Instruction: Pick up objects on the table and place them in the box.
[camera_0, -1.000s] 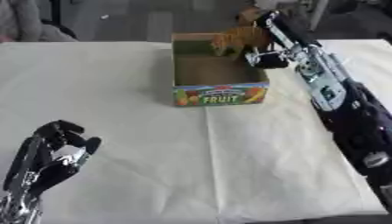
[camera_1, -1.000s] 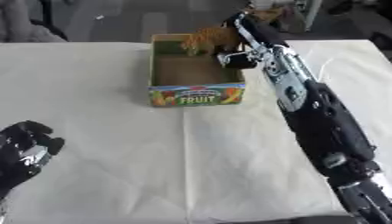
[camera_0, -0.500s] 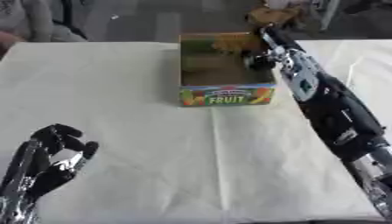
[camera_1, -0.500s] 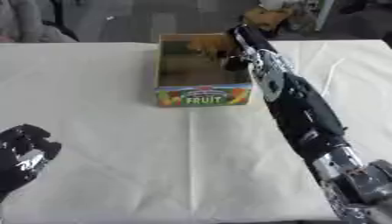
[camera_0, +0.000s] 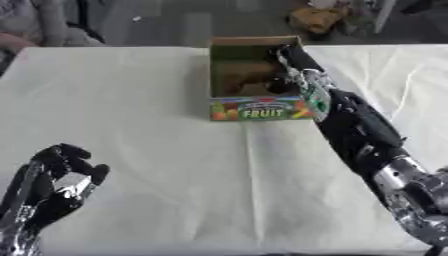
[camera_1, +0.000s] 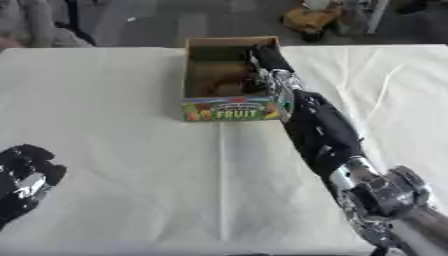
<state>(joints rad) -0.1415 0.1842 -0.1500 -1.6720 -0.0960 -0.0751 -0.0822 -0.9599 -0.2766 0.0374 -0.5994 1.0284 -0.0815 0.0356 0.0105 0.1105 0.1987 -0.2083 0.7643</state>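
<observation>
While the right arm reaches across the table, the right hand (camera_1: 261, 62) is down inside the cardboard box (camera_0: 254, 108), against its right wall; whether its fingers are spread or closed cannot be told. A brown toy (camera_0: 248, 80) lies on the box floor, just beside that hand. One second ago the toy was raised above the box rim in the hand; it now sits lower, within the walls. Left hand (camera_0: 54, 176) hovers idle at the lower left corner above the white table (camera_0: 157, 165), fingers relaxed and apart, holding nothing.
</observation>
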